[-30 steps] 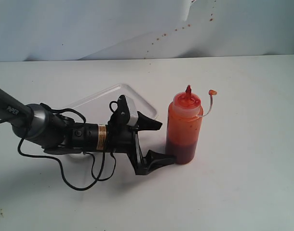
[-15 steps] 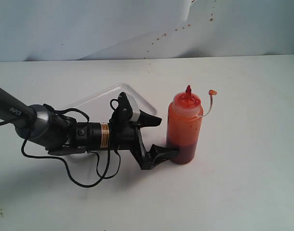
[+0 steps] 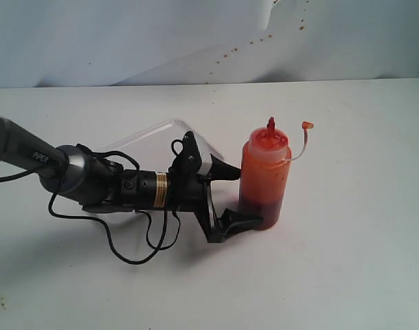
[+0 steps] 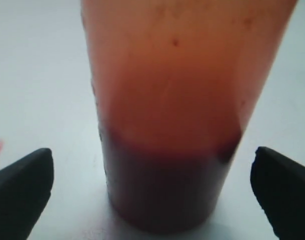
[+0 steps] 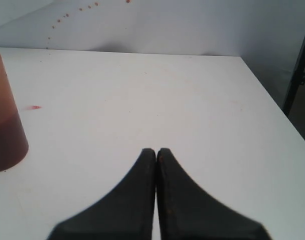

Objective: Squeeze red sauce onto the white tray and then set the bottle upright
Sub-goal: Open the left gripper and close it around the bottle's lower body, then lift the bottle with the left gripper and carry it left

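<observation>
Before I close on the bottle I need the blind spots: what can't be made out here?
Tray, exterior view: the left arm covers its near part, so what lies there is hidden.
Bottle, left wrist view: blurred and close; its top and nozzle are cut off by the picture's edge.
Bottle, right wrist view: only a slice shows at the edge; the tray is out of frame.

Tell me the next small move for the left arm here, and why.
Probably move the open left gripper further forward around the bottle before closing. Its open jaws only begin to flank the bottle's lower body, the fingers stand clear on both sides, and the bottle stands upright, centred between them in the left wrist view.
</observation>
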Motion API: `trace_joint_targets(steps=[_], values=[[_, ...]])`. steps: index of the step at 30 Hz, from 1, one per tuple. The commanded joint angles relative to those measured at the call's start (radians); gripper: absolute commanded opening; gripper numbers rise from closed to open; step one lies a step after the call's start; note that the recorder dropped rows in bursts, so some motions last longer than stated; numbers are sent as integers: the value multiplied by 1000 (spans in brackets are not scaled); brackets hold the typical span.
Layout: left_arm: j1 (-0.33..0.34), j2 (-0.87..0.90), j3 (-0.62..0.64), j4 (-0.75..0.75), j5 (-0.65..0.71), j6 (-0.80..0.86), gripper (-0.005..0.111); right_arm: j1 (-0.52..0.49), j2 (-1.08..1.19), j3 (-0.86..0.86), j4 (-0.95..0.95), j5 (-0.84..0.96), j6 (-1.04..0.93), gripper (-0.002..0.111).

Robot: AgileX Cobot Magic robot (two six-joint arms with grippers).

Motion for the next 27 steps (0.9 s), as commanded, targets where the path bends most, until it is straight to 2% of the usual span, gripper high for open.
trace_joint_targets(steps=[1,9,13,20,27], values=[[-5,31,-26,18,-7,-2,104,-8,-3,3,-11,-6,0,0],[-16,57,-109,37,-26,-10,104,-8,-3,3,-11,-6,0,0],[-58,57,-120,39,-16,-12,104,-8,-3,3,-11,-6,0,0],[-115,57,-120,-74,147,-10,104,-8,-3,3,-11,-6,0,0],[-115,57,-120,-74,130,-10,104,-8,-3,3,-11,-6,0,0]])
